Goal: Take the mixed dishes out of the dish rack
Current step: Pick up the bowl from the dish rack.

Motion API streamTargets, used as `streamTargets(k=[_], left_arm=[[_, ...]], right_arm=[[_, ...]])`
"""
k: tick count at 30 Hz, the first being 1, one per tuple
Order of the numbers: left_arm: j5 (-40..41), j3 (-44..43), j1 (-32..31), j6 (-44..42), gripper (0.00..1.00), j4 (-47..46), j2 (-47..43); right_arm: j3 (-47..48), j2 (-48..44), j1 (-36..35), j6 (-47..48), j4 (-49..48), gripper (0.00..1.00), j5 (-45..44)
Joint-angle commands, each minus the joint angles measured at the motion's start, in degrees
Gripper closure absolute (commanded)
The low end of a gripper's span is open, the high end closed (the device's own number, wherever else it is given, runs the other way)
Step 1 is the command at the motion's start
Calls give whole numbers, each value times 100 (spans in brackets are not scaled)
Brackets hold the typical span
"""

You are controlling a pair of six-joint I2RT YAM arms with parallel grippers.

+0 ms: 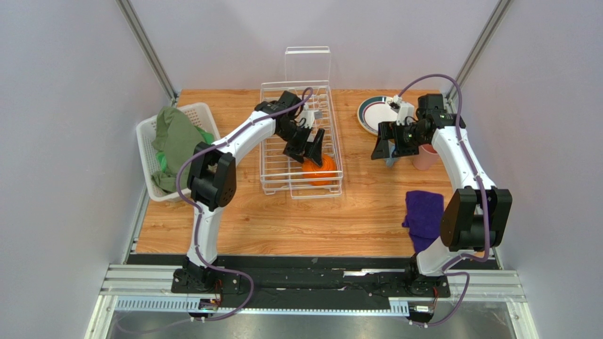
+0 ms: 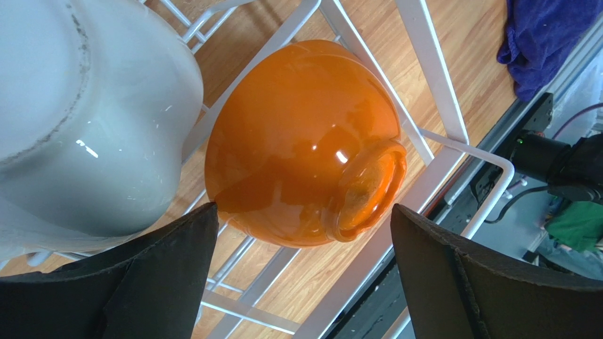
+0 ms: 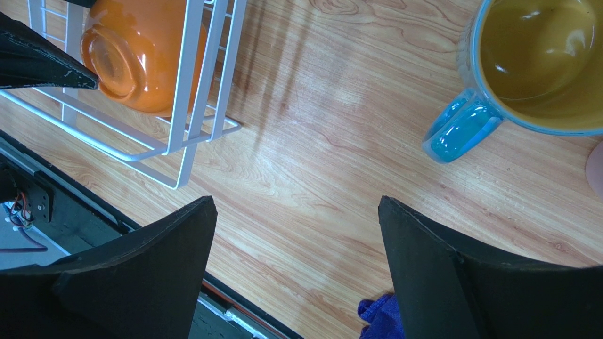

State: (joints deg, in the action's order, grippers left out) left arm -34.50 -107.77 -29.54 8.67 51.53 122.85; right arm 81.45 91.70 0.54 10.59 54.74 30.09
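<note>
Left tool [image 2: 301,215], jaws spread, hovers above orange bowl [image 2: 297,134] in dish rack [image 2: 434,78].

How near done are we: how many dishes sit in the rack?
2: the orange bowl in the rack, near end; a white dish beside it. The left arm may hide others.

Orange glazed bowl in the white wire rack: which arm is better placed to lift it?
Left. Its open end effector hangs over the orange bowl; the right end effector is outside the rack, above wooden tabletop.
</note>
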Motion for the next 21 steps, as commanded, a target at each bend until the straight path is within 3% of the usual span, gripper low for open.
streamTargets(k=[1,21], left_arm=[[-241,-271,-78,65,1,-73,90],[207,-280,-148,39,1,41,283]], right_arm=[[-15,-56,-18,66,-157,11,32],[-68,-56,-18,119,-130,11,50]])
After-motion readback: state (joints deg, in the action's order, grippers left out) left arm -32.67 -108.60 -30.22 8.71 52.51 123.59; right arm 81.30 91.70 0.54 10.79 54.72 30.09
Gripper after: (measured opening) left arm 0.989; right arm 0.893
